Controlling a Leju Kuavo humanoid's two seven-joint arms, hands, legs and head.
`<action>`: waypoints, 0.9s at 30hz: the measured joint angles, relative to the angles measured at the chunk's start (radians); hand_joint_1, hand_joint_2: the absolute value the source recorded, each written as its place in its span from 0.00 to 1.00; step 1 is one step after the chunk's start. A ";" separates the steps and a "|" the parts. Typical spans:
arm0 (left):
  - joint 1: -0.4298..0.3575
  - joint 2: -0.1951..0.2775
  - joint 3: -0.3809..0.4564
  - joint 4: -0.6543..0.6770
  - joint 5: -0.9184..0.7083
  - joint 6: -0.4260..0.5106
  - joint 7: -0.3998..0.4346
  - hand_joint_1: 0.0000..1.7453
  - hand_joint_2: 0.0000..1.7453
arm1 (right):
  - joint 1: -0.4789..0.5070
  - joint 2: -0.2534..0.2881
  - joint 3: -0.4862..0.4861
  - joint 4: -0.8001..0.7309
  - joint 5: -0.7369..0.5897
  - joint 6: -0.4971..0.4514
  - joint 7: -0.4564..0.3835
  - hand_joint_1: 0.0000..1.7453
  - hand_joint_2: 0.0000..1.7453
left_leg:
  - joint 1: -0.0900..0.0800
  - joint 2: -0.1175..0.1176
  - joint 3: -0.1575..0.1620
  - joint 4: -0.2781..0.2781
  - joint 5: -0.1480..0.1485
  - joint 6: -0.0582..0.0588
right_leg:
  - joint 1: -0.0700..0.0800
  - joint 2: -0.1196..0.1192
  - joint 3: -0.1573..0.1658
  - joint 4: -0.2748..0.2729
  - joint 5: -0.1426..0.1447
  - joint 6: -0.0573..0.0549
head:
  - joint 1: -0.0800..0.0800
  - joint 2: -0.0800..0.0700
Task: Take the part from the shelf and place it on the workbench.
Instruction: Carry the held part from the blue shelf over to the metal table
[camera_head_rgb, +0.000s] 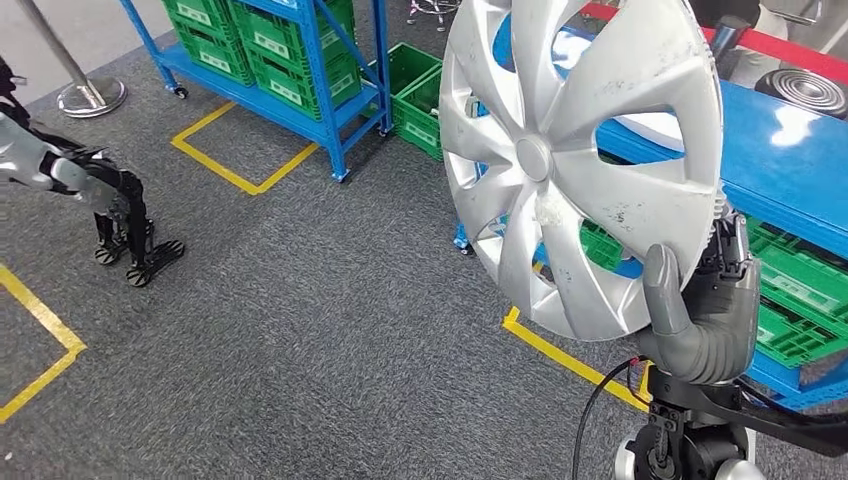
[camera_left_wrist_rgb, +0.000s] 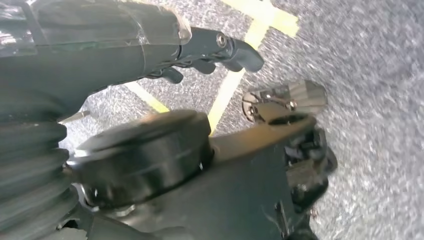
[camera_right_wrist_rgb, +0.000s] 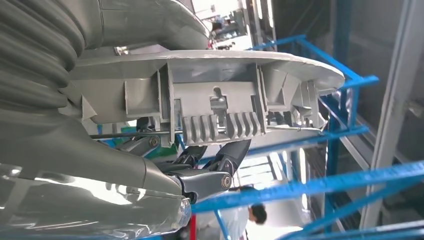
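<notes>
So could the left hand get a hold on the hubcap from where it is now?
Probably not yet: the left hand hangs low over the carpet, far across from the hubcap, which the right hand holds up by its lower rim.

The robot's right hand (camera_head_rgb: 706, 300) had a thick, smooth grey thumb, a grey ribbed cover and darker black fingers (camera_right_wrist_rgb: 220, 162) with small silver screws. A black cable (camera_head_rgb: 598, 392) looped beside its black wrist. The left wrist was dark, ending in a black, jointed left hand (camera_head_rgb: 135, 245).
</notes>
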 joint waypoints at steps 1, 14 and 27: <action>0.000 0.000 0.000 0.000 0.000 0.000 0.000 0.00 1.00 | 0.000 0.000 0.002 0.000 0.000 0.000 0.000 1.00 1.00 | 0.001 -0.010 -0.002 -0.002 0.003 0.006 | -0.001 -0.006 0.000 0.000 -0.002 0.004 | 0.001 0.000; 0.000 -0.004 -0.001 0.000 0.003 0.000 0.002 0.00 1.00 | 0.002 0.002 0.006 0.002 0.000 0.000 0.000 1.00 1.00 | 0.005 -0.140 -0.014 -0.003 0.023 0.017 | -0.011 0.134 -0.005 0.014 0.002 0.004 | 0.053 0.000; 0.002 -0.003 -0.007 0.000 0.003 0.000 0.001 0.00 1.00 | 0.004 0.004 0.006 0.002 0.002 0.000 0.000 1.00 1.00 | 0.016 -0.064 -0.128 0.225 -0.066 -0.026 | -0.010 0.043 0.004 -0.013 0.007 -0.023 | 0.008 0.000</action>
